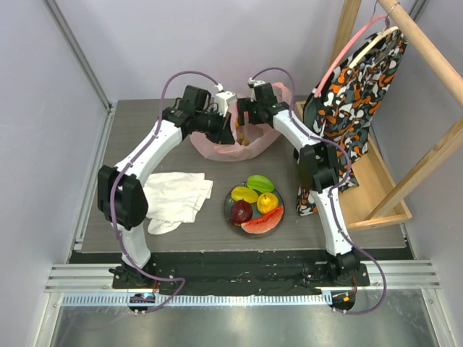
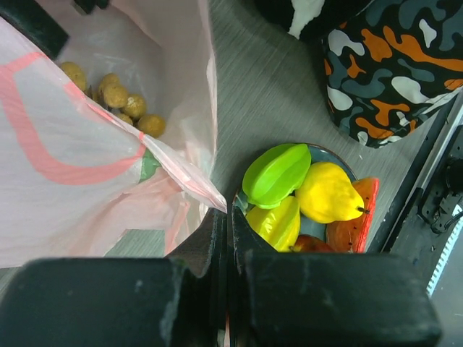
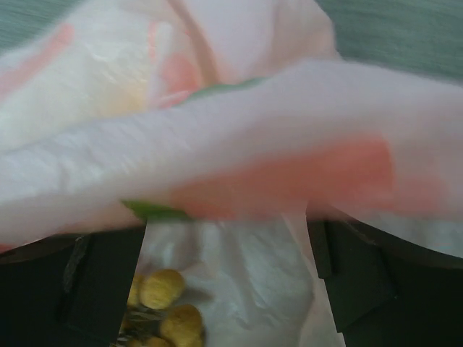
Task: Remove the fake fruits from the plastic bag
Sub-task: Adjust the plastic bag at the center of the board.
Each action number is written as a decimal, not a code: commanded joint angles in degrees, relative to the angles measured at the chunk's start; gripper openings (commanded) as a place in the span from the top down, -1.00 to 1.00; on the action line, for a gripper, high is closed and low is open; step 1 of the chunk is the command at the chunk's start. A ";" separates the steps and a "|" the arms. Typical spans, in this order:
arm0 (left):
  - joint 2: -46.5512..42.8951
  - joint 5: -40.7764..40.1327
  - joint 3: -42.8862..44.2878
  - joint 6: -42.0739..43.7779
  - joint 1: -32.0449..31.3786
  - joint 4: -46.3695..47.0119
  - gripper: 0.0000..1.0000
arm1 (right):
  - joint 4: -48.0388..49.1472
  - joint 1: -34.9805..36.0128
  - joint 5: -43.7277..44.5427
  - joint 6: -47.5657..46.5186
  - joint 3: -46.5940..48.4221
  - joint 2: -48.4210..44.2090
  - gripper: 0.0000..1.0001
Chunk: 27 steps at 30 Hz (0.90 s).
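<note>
— Surface first: what condition is the desk (image 1: 130, 119) in?
— Grey wood grain, with pale walls on three sides. One white cloth (image 1: 177, 195) lies crumpled at the near left. An orange-black patterned fabric (image 1: 354, 94) hangs from a wooden rack (image 1: 427, 50) at the right edge.
— Containers?
— Two. One plastic bag (image 1: 217, 148), pink and translucent, sits at far centre with its mouth up. One dark plate (image 1: 226, 206) sits on the near side of the bag.
— Contents of the plate?
— Five fake fruits, crowded together: a green starfruit (image 1: 260, 182), a yellow starfruit (image 1: 244, 194), a yellow pear (image 1: 268, 202), a dark red apple (image 1: 241, 211), and a watermelon slice (image 1: 262, 223) at the near rim.
— Contents of the bag?
— One bunch of brownish-yellow grapes (image 2: 116, 97) lies at the bottom. A green patch (image 2: 148, 165) is printed on the film.
— And the left hand (image 2: 228, 217)?
— Fingers pressed together at the bag's mouth, with the film's edge pinched between them.
— And the right hand (image 3: 228, 238)?
— Fingers spread wide, gripping nothing. It sits at the bag's mouth with a fold of film draped across in front. The grapes are visible below, between the fingers.
</note>
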 commanded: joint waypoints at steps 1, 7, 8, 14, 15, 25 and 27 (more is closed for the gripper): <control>-1.97 0.62 1.00 0.28 -0.47 -0.44 1.00 | -1.27 -1.61 8.66 -3.14 -11.50 -10.46 -0.99; -8.91 2.71 -6.73 0.28 -0.56 -0.27 1.00 | 1.46 -5.21 5.61 -4.47 -49.12 -44.88 -0.99; -9.44 2.81 -7.78 -1.29 -0.65 0.60 1.00 | 2.33 -5.30 3.51 -4.47 -52.15 -48.44 -0.99; -6.29 4.39 -5.16 -2.71 -0.74 1.49 1.00 | 7.69 -2.67 -6.69 -2.27 -52.99 -45.78 -0.99; -5.06 4.48 -4.20 -2.97 -0.74 1.49 1.00 | 7.35 -2.32 -6.79 -2.45 -49.84 -43.66 -0.99; -2.51 3.25 -0.23 -2.63 -0.83 2.37 1.00 | 4.01 -2.23 -3.98 -2.88 -36.89 -31.16 -0.98; -1.98 3.16 0.12 -2.63 -0.74 2.54 1.00 | 4.01 -2.23 -1.71 -4.73 -36.19 -30.98 -0.98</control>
